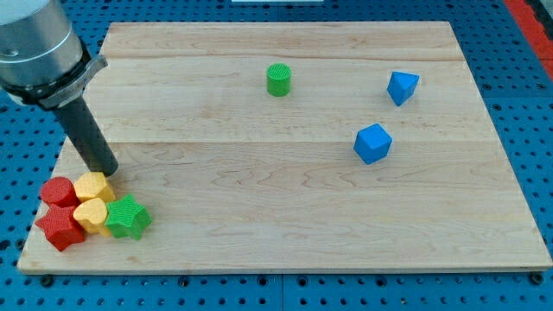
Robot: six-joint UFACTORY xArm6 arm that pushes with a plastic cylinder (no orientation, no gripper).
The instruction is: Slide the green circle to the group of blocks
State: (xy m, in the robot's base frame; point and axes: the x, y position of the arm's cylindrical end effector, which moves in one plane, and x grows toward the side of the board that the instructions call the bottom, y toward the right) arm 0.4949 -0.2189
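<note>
One small green plastic cylinder, the green circle (278, 79), stands alone on the pale wooden board (285, 216), up near the view's top, a bit right of centre, touching nothing. Two blue blocks sit to its right: a blue angular block (402, 87) near the top right, and a bigger blue cube-like block (372, 143) lower down, both apart from each other and from the green circle. Group of blocks is well apart, down in the board's bottom-left corner: green star (129, 217), yellow heart-like block (91, 213) just left of it and touching, yellow block (92, 186) above that, red round-ish block (58, 191) at the far left, red block (60, 227) below it close to the board edge. All five packed tight. My tip (110, 173) is down on the board just above the yellow block, at the cluster's upper edge; contact or not, cannot tell. It is far from the green circle, across the board toward the view's left and bottom. No jaws on me, just the dark rod, so nothing is spread or pinched. Blue pegboard surface (518, 34) surrounds the board.
</note>
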